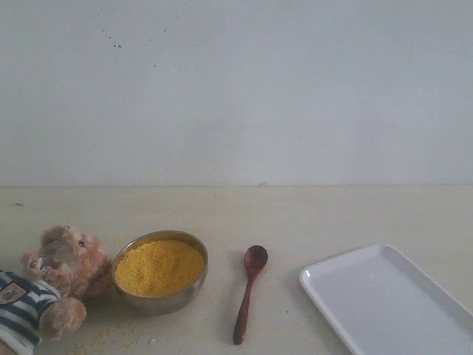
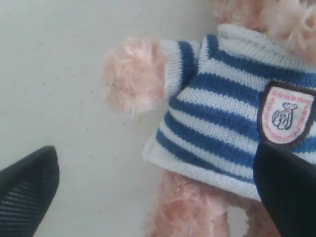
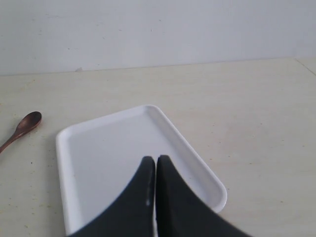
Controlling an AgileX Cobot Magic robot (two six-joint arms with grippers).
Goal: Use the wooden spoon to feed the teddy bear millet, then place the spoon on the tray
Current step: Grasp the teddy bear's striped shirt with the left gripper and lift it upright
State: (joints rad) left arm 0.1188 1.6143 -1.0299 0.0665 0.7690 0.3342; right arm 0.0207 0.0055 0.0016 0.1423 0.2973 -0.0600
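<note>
Steel bowl (image 1: 159, 305) sits heaped with millet (image 1: 159, 266). The teddy bear (image 1: 52, 285) lies touching the bowl's left side. The wooden spoon (image 1: 250, 292) lies flat just right of the bowl, and the tray (image 1: 384, 303) is farther right of it. The left gripper (image 2: 155, 153) is spread wide over the bear's striped shirt, gripping nothing. The right gripper (image 3: 156, 160) is pressed together, empty, above the tray.

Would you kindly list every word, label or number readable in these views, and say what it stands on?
Chest patch on the teddy bear: reddish lettering circles a blue emblem, too blurred to read.
Steel bowl, wooden spoon, tray: no writing visible.
</note>
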